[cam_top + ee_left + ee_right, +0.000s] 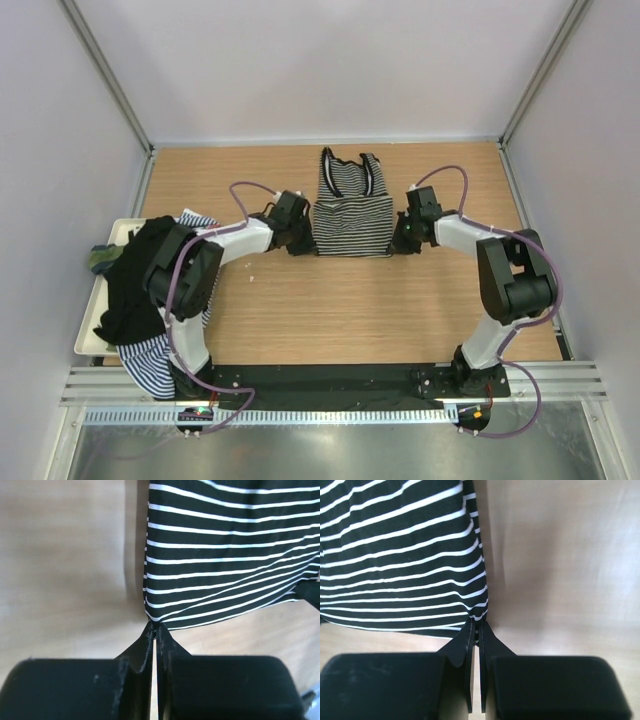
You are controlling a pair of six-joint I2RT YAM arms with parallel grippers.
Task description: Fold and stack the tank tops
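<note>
Left fingers: the two black fingers (pixel 140 652) of your left gripper (pixel 154 626) are pressing together down to a hairline slit. Their tips are pinching the near-left corner of the black-and-white striped tank top (pixel 225 555).
Right fingers: your right gripper (pixel 476 625) is doing the same at the near-right corner. Its fingers (pixel 492 647) are clamping the cloth with only a thin line of light between them.
Cloth at the tips: in both wrist views the stripes are converging toward the pinched corner, and the rest of the fabric is spreading out over the wood beyond it.
Striped tank top: it is lying in the middle of the far half of the wooden table (pixel 330 310). Its straps are pointing toward the far edge, and its near part is showing as a wider block. You are holding one near corner with each gripper.
Arms: both are reaching in from the near edge, the left arm (pixel 185 275) from the left and the right one from the right, and meeting the top at its sides.
Other tops: a heap is sitting on the white tray (pixel 88 340) at the table's left edge, well apart from the striped one. A plain black tank top (pixel 135 300) is draping over the heap. A blue-and-white striped top (pixel 150 365) is spilling past the tray's near edge. A bit of green cloth (pixel 100 258) is peeking out at the far left.
</note>
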